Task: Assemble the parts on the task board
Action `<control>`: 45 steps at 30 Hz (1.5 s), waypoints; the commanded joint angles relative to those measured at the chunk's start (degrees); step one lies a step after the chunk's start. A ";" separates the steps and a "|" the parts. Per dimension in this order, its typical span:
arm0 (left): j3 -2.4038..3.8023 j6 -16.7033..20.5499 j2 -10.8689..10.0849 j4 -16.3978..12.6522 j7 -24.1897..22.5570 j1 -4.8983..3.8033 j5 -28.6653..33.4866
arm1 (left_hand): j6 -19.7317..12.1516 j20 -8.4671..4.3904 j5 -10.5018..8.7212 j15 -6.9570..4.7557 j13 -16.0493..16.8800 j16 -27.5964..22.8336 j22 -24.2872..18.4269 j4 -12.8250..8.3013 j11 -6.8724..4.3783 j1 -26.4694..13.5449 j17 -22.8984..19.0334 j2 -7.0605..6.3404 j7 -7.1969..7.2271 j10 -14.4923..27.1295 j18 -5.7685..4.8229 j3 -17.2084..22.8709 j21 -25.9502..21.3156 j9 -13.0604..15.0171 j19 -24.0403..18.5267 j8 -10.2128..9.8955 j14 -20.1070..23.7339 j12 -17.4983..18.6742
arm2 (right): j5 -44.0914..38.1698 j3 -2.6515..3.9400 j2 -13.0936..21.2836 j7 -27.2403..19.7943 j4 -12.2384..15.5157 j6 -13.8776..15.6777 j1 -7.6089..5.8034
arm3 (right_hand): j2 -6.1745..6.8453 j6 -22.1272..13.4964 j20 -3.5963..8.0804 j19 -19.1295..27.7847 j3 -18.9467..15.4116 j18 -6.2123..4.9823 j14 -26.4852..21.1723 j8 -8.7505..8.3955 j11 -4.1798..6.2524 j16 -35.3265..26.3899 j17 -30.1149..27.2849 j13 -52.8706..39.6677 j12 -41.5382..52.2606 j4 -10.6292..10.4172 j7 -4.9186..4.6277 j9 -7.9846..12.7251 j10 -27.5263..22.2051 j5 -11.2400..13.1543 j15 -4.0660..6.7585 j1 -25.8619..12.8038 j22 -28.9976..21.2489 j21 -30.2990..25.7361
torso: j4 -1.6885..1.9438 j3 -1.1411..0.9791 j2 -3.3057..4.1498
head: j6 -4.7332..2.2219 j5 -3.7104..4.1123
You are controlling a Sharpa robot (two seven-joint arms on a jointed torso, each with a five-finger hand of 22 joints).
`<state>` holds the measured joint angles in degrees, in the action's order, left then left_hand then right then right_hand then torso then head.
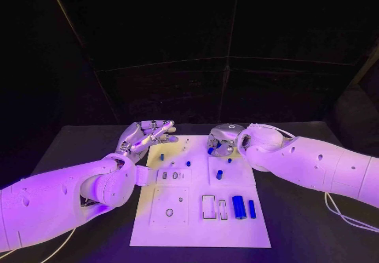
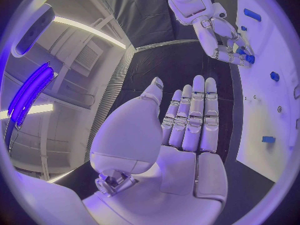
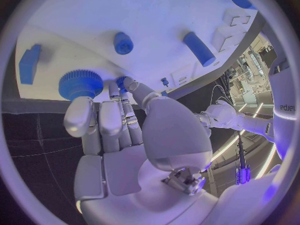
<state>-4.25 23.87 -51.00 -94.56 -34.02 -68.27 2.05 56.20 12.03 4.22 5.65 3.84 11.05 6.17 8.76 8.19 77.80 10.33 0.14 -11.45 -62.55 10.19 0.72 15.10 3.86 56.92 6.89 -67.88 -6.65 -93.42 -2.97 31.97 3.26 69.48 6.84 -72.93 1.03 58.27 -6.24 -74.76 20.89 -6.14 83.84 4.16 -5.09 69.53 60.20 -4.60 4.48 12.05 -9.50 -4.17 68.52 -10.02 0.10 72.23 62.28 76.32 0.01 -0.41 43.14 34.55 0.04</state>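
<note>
The white task board (image 1: 197, 230) lies in the middle of the black table. My right hand (image 1: 223, 140) hovers over its far right corner with fingers curled. Thumb and one finger pinch a small blue part (image 3: 120, 80), right beside a blue gear (image 3: 81, 83) standing on the board. The left wrist view shows that same right hand (image 2: 222, 37) with the gear (image 2: 250, 59) at its fingertips. My left hand (image 1: 147, 135) is raised at the board's far left corner, fingers straight and apart, holding nothing.
A thick blue cylinder (image 1: 239, 207) and a thinner one (image 1: 252, 208) lie in the board's near right part beside empty rectangular slots (image 1: 209, 207). Small blue pegs (image 1: 219, 174) dot the board's middle. Black table (image 1: 316, 230) surrounds the board.
</note>
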 commanded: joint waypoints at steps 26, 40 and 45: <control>0.06 -0.92 -0.19 0.42 -0.17 -0.28 -0.43 | 0.24 0.10 0.39 0.04 -0.07 -0.29 -0.12 -0.52 0.41 0.40 0.11 0.19 -0.36 -0.14 0.32 0.09 -0.24 -0.07 -0.22 -0.26 0.37 0.31 | 1.03 0.08 -2.26 0.13 -0.89 14.55 -0.23 | -1.34 5.30 0.82 -2.58 4.30 1.64 2.14 1.37 1.33 2.56 1.67 -1.37 1.19 -1.11 1.29 -0.66 4.21 5.05 0.75 1.86 5.87 3.76 | 0.22 0.02 0.12 | -0.40 -0.39; 0.06 -1.09 -0.26 0.07 -0.10 -0.95 -0.43 | 0.27 0.12 0.39 0.05 -0.06 -0.38 -0.16 -0.62 0.42 0.47 0.16 0.29 -0.37 -0.16 0.33 0.14 -0.27 -0.07 -0.22 -0.31 0.35 0.39 | 2.24 0.09 -8.25 -0.45 -7.35 12.78 -0.87 | -0.75 5.02 0.78 -2.57 4.27 1.68 2.09 0.98 1.18 2.73 1.63 -1.44 0.81 -1.64 1.15 -0.54 3.85 5.20 0.65 1.37 6.10 3.96 | 0.41 0.15 0.89 | -0.56 -0.45; 0.06 -1.10 -0.28 -0.06 -0.08 -1.30 -0.43 | 0.27 0.12 0.39 0.05 -0.06 -0.38 -0.17 -0.63 0.42 0.47 0.16 0.29 -0.37 -0.16 0.33 0.14 -0.28 -0.07 -0.22 -0.31 0.35 0.39 | 2.33 0.09 -9.78 -0.30 -8.83 11.16 -0.98 | -0.63 4.90 0.75 -2.57 4.28 1.70 2.07 0.84 1.13 2.78 1.62 -1.45 0.67 -1.83 1.11 -0.50 3.71 5.38 0.60 1.25 6.19 4.02 | 0.51 0.22 1.23 | -0.73 -0.33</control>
<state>-4.25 23.57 -51.26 -94.41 -33.88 -69.42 2.01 56.32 12.02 4.21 5.65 3.83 11.05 6.06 8.60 8.19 77.80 10.44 0.14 -11.58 -62.55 10.18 0.88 15.10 3.86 56.92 6.89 -67.88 -6.65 -91.50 -2.92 22.44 3.25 61.04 19.27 -73.74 0.25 63.19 -5.32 -76.91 25.34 -4.87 84.05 5.28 -3.79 72.03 61.83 -6.06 5.52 10.55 -8.19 -4.55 72.48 -4.97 0.31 73.66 68.39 80.08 0.42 -0.26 44.04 33.88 -0.35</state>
